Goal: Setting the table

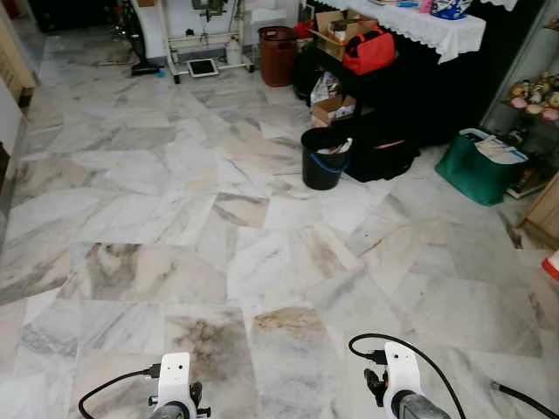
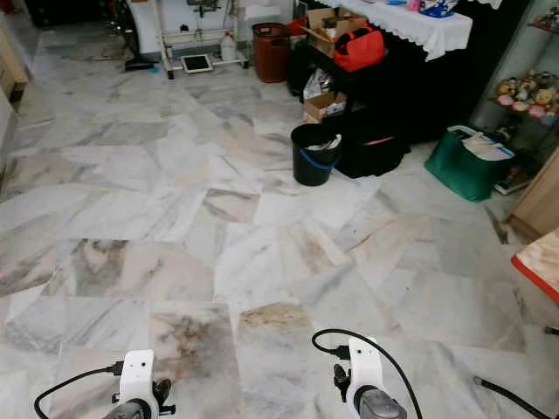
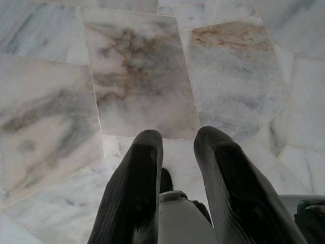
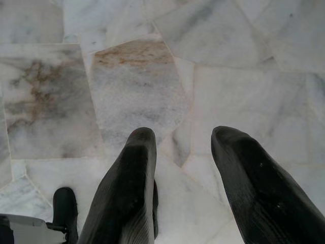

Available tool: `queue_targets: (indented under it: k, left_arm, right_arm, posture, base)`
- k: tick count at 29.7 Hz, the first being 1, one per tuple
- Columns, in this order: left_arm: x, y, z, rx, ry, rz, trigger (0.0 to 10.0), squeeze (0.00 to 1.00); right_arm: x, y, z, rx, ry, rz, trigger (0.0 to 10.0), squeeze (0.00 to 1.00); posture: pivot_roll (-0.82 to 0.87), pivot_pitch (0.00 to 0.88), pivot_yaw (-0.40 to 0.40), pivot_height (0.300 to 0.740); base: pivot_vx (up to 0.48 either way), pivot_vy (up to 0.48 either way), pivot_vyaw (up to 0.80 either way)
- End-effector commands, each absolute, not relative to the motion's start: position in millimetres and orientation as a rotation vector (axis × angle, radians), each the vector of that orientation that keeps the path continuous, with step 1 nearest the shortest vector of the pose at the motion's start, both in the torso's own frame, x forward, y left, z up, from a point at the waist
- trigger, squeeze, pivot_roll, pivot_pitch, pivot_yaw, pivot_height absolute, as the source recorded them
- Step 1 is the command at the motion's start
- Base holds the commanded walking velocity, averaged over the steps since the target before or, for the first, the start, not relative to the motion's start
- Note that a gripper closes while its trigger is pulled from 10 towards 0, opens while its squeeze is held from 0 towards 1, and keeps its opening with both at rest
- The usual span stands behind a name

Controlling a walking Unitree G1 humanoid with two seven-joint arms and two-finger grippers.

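Observation:
I stand on a marble floor (image 1: pixel 175 192) with both arms held low. My left arm (image 1: pixel 174 385) and right arm (image 1: pixel 401 374) show at the bottom edge of the eye views. In the wrist views my left gripper (image 3: pixel 179 137) is open over bare tiles, with nothing between its fingers. My right gripper (image 4: pixel 184 134) is open wider and also holds nothing. A table under a white lace cloth (image 1: pixel 422 26) stands at the far right. A red-edged surface corner (image 2: pixel 537 264) juts in at the right edge.
A black bucket (image 1: pixel 323 158) and a black bag (image 1: pixel 384 157) sit ahead on the right, beside a green bag (image 1: pixel 476 170). Cardboard boxes (image 1: pixel 333 108), a red bag (image 1: pixel 369 51) and a brown bin (image 1: pixel 277 55) crowd the back near the middle. Open floor lies ahead and left.

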State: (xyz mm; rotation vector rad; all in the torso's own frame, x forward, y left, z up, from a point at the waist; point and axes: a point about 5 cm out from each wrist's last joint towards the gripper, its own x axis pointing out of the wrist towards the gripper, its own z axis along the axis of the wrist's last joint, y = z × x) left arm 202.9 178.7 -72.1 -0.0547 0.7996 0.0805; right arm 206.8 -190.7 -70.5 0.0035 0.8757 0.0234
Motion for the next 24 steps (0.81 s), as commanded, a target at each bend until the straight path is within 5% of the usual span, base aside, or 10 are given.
queue_targets:
  k: [1, 14, 24]
  left_arm:
    - [202.0, 181.0, -72.8, -0.041, 0.811, 0.080, 10.0, 0.00]
    - [205.3, 181.0, -70.8, 0.001, 0.802, 0.053, 10.0, 0.00]
    - [204.7, 179.7, -71.1, 0.018, 0.801, 0.042, 10.0, 0.00]
  right_arm:
    - [207.2, -190.4, -70.7, 0.008, 0.882, 0.012, 10.0, 0.00]
    - [205.7, -191.8, -71.5, 0.006, 0.886, -0.010, 10.0, 0.00]
    - [206.7, -191.2, -71.0, 0.004, 0.883, -0.008, 10.0, 0.00]
  posture:
    - [0.03, 0.000, -0.019, 0.740]
    - [0.03, 0.000, -0.011, 0.740]
    - [0.03, 0.000, -0.014, 0.740]
  base:
    - [0.000, 0.000, -0.63]
    - [0.000, -0.145, -0.63]
    - [0.000, -0.400, -0.63]
